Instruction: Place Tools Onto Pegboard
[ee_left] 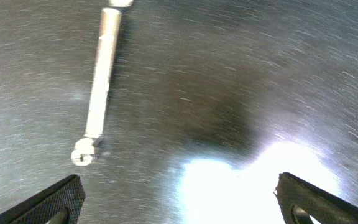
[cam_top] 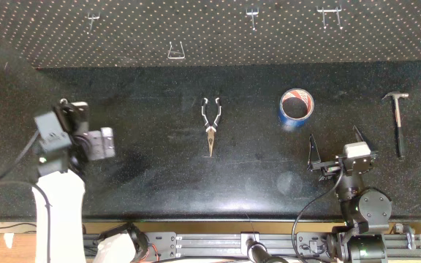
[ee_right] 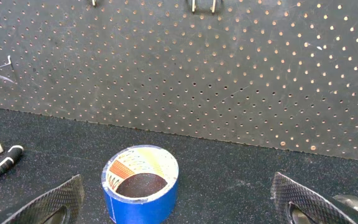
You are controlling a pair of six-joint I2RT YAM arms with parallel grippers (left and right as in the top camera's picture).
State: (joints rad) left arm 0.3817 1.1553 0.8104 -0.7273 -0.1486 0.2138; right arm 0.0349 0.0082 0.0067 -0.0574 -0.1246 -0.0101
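A blue tape roll is seen on the bench, near the right hand, which is spread wide. Pliers (black grips, white tips) are laid mid-bench with room around. A hammer is laid near the right edge. The left hand is spread beside a thin silver tool.

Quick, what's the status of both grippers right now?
Left gripper: open, holding nothing.
Right gripper: open, holding nothing.
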